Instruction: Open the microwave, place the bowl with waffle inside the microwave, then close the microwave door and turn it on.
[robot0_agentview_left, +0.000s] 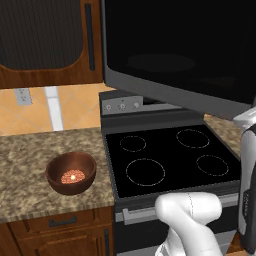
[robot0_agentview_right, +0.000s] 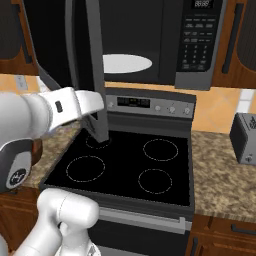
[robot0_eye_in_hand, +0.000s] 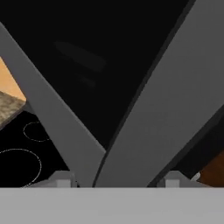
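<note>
The microwave (robot0_agentview_right: 165, 40) hangs above the stove with its cavity open and a white turntable (robot0_agentview_right: 126, 63) showing inside. The microwave door (robot0_agentview_left: 180, 50) is swung out wide over the stove and appears edge-on (robot0_agentview_right: 87, 65) in the right base view. My gripper (robot0_eye_in_hand: 118, 183) is pressed close to the door's lower edge, its fingertips (robot0_eye_in_hand: 63, 181) spread apart on either side of a grey bar (robot0_eye_in_hand: 162, 113) of the door. My forearm (robot0_agentview_right: 65, 110) reaches to the door from the left. The reddish-brown bowl (robot0_agentview_left: 71, 172) sits on the counter left of the stove, holding the waffle (robot0_agentview_left: 73, 176).
The black stove top (robot0_agentview_left: 170, 155) with several burner rings lies under the open door. Granite counter (robot0_agentview_left: 25, 165) runs to its left, and more counter with a grey toaster (robot0_agentview_right: 245, 137) lies to the right. The microwave's keypad (robot0_agentview_right: 197, 30) is at its right side.
</note>
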